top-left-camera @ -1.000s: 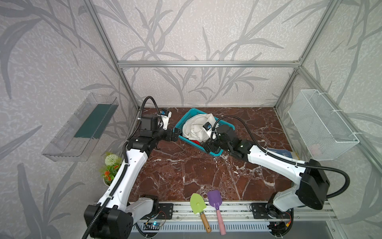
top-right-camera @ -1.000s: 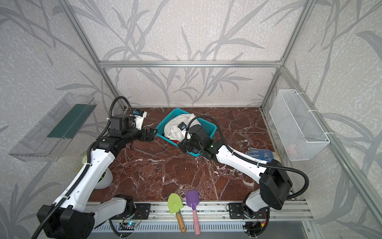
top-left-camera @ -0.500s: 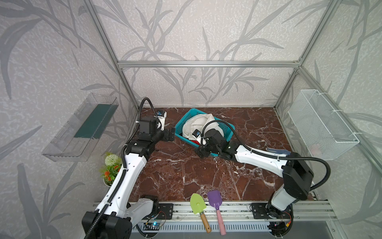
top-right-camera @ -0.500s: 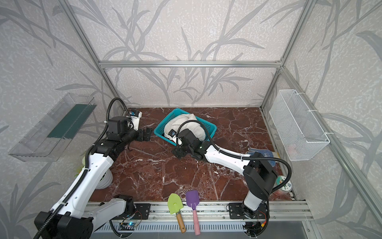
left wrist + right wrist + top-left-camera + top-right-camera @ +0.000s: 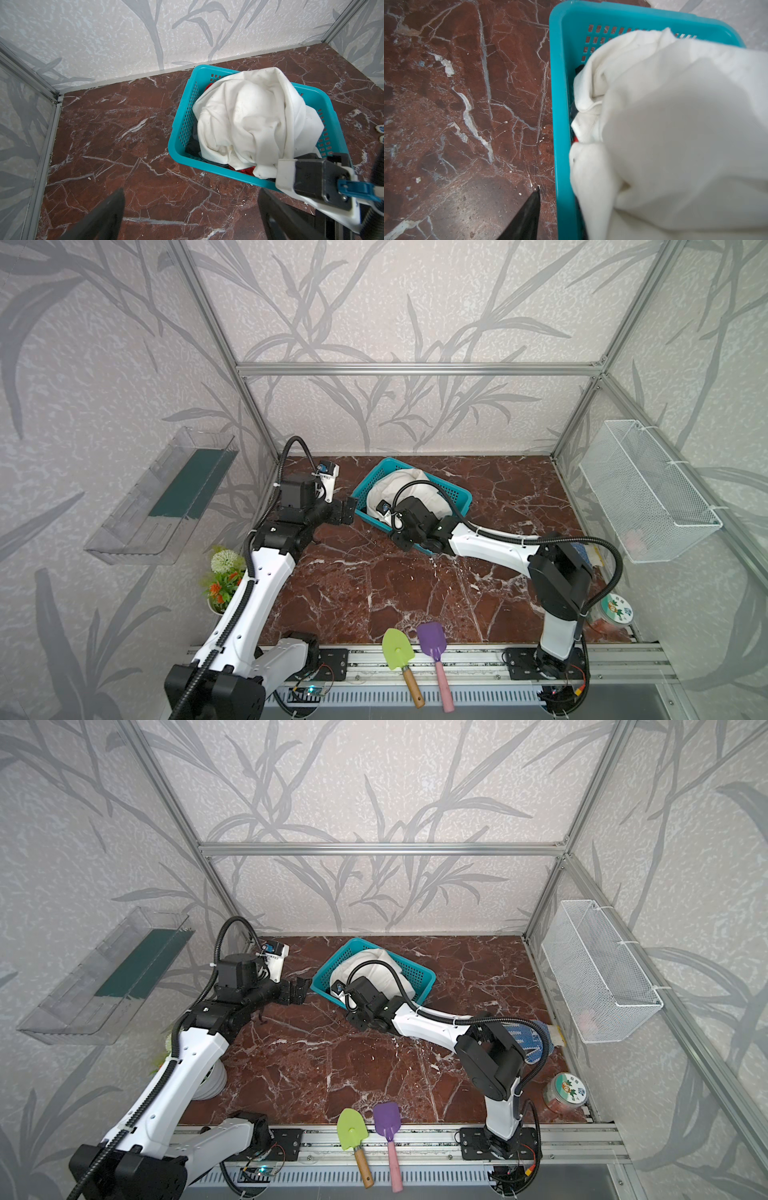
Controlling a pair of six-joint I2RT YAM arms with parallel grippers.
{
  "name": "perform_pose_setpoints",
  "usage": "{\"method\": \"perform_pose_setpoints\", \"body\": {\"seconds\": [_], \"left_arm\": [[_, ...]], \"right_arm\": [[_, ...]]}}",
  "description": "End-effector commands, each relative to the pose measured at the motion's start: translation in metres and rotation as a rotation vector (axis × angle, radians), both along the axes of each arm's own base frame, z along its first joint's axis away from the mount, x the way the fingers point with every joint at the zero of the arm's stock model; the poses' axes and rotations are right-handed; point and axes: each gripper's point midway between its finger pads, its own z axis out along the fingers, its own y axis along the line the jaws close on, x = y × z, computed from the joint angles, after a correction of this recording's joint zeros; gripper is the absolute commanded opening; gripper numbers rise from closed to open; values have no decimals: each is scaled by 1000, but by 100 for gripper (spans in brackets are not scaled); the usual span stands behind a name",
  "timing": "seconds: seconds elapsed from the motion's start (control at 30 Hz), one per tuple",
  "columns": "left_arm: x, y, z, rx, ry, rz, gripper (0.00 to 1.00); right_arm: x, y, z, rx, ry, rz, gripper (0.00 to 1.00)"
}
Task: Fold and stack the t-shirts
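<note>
**Shirts heaped in the basket, both arms at its near side**

At the near edge of the marble tabletop (image 5: 374,585) lie a green trowel (image 5: 397,649) and a purple shovel (image 5: 432,641), side by side. A lidded jar (image 5: 567,1090) stands in the near right corner, a potted plant (image 5: 222,580) at the left edge, and a blue-and-white glove (image 5: 523,1036) lies along the right edge.

Farther in, the right gripper (image 5: 405,537) sits at the near corner of the teal basket (image 5: 451,491). The right wrist view shows one black finger (image 5: 529,212) outside the basket wall just above the marble; the other is hidden by cloth, and this pincer is half open, though I cannot tell whether it is releasing or closing to grasp. The left gripper (image 5: 191,197) hangs just beside the basket's left corner, jaws spread wide and empty.

The basket stands toward the far edge, about midway along it. The t-shirts are all inside, unfolded. The cream-white shirt (image 5: 249,116) is bunched on top and bulges above the rim. Scraps of the red shirt (image 5: 246,170) and a dark grey shirt (image 5: 194,143) show beneath it.
</note>
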Motion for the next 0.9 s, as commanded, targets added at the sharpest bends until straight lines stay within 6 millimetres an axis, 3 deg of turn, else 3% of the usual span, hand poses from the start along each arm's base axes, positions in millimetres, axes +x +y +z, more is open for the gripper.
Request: {"method": "perform_pose_setpoints", "body": {"seconds": [0.0, 0.07, 0.27, 0.43, 0.53, 0.6, 0.67, 0.87], "left_arm": [[0, -4, 4, -8, -15, -17, 99], [0, -4, 5, -7, -17, -16, 99], [0, -2, 5, -3, -18, -8, 99], [-1, -1, 5, -2, -19, -3, 99], [0, -1, 4, 0, -17, 1, 99], [0, -1, 4, 0, -16, 3, 99], [-1, -1, 5, 1, -15, 2, 100], [-3, -9, 5, -7, -17, -25, 99]], "right_arm": [[3, -3, -8, -37, 21, -3, 52], [4, -4, -13, -52, 27, -7, 52], [10, -8, -16, -67, 24, -23, 30], [17, -14, -17, -80, 31, -37, 22], [22, -25, -12, -74, 25, -67, 8], [30, -39, -4, -44, 28, -119, 0], [40, -59, 2, -8, 36, -185, 0], [80, -154, 17, 49, 43, -437, 0]]}}
